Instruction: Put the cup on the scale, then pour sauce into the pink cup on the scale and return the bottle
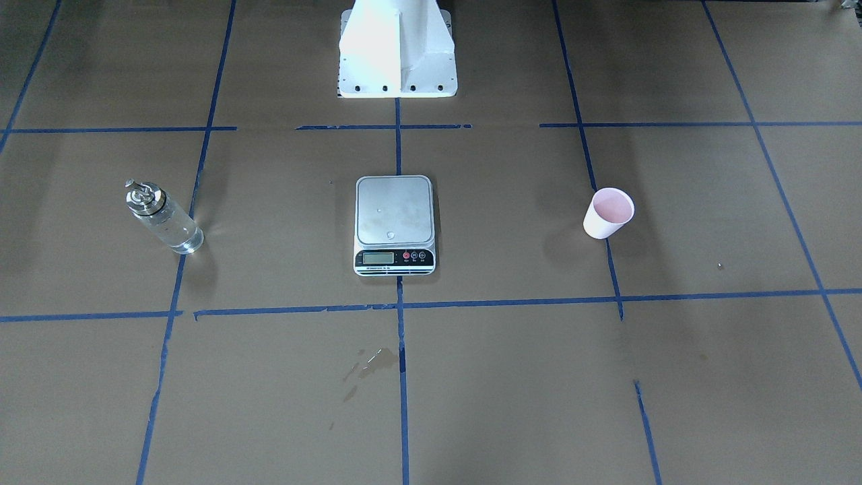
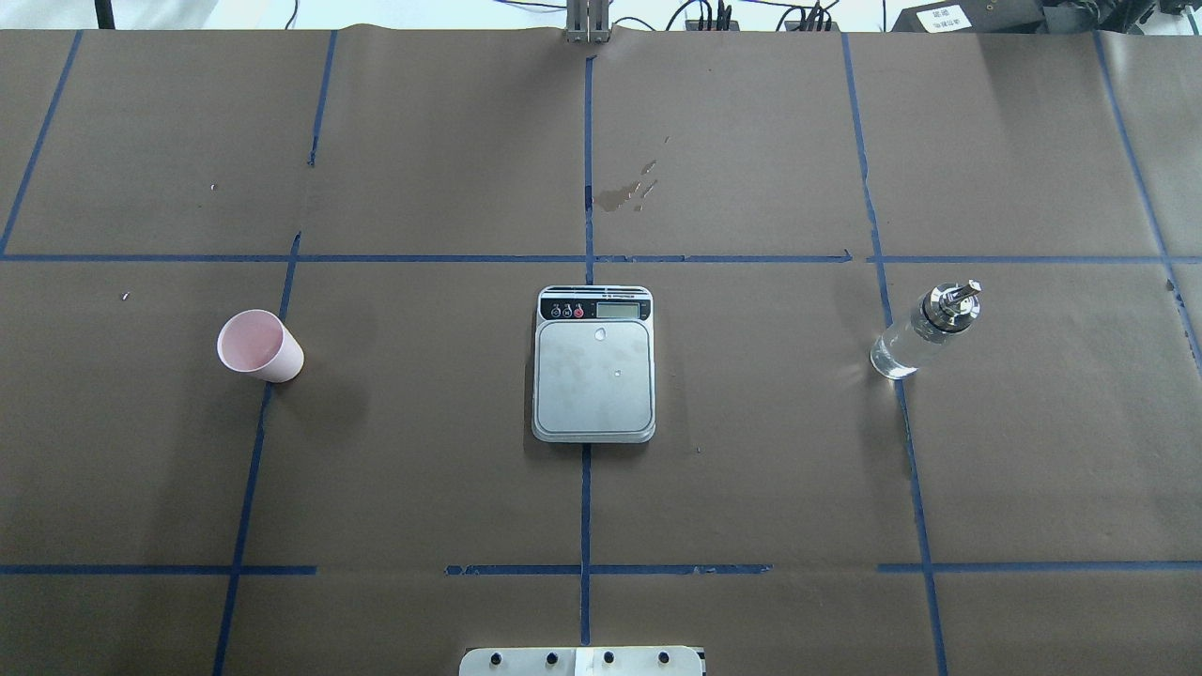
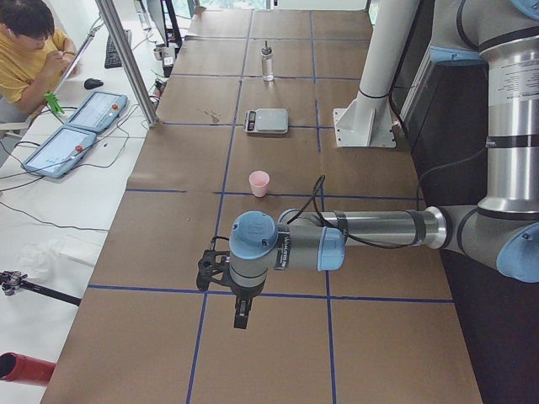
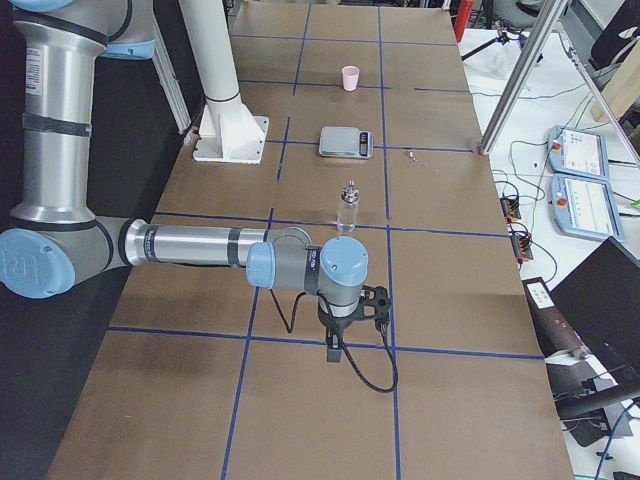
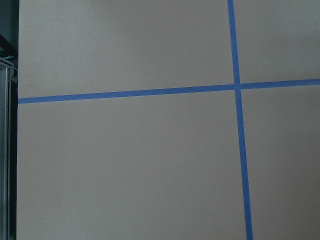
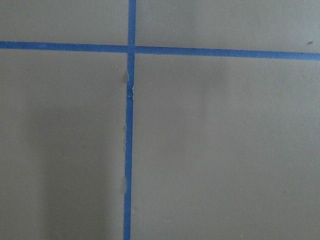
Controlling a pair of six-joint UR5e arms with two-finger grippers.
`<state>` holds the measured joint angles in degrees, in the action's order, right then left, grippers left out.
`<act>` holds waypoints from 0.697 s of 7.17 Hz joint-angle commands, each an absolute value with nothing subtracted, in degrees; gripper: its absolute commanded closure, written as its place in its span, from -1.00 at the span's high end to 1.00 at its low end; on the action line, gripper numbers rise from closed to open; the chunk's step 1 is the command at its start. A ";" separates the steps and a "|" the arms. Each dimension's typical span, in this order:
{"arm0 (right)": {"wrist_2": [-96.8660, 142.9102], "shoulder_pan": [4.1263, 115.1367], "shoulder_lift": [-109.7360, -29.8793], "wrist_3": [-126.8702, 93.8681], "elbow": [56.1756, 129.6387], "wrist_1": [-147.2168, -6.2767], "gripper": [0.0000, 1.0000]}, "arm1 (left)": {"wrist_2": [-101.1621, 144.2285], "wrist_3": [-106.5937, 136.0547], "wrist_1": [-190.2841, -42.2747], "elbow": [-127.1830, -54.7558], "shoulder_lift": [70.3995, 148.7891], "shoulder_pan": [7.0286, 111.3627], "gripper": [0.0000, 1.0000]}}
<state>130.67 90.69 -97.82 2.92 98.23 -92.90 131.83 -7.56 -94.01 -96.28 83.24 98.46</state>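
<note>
The kitchen scale [image 2: 593,390] lies flat in the middle of the table [image 2: 423,488], straight ahead of my base, with its display strip on the 12 o'clock edge, away from me. A couple of small droplets [image 2: 601,333] sit on its brushed steel platform.

The pink cup [image 2: 258,345] stands upright on the brown paper at 9 o'clock from the scale, well apart from it and touching a blue tape line [image 2: 254,451]. The glass bottle [image 2: 925,330] stands upright at 3 o'clock from the scale, also well apart and on a tape line; its metal pour spout is on top and clear sauce [image 1: 176,232] shows through the glass. A wet stain [image 2: 624,195] marks the paper at 12 o'clock from the scale.

My left hand [image 3: 240,316] hangs over the table further out at 9 o'clock, beyond the cup, fingers pointing down and touching none of the things. It shows only from the side, so I cannot tell whether it is released or clenched. My right hand [image 4: 335,350] hangs the same way out at 3 o'clock, past the bottle, and there too I cannot tell. Both wrist cameras see bare paper and crossing tape, the left one also the table's edge and a metal rail.
</note>
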 commanded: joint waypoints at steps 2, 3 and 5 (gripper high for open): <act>130.96 90.35 -97.65 3.34 98.70 -92.90 1.00 | 132.01 -7.73 -96.59 -96.33 83.41 98.44 1.00; 131.04 89.57 -97.56 3.34 98.70 -92.90 1.00 | 133.32 -7.82 -99.03 -96.07 83.41 98.35 1.00; 131.05 87.91 -96.94 2.64 98.88 -90.11 1.00 | 133.42 -7.65 -107.19 -95.80 83.41 98.17 1.00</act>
<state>131.14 89.22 -97.21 2.98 98.84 -92.12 133.23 -7.74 -102.83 -95.88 83.40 98.28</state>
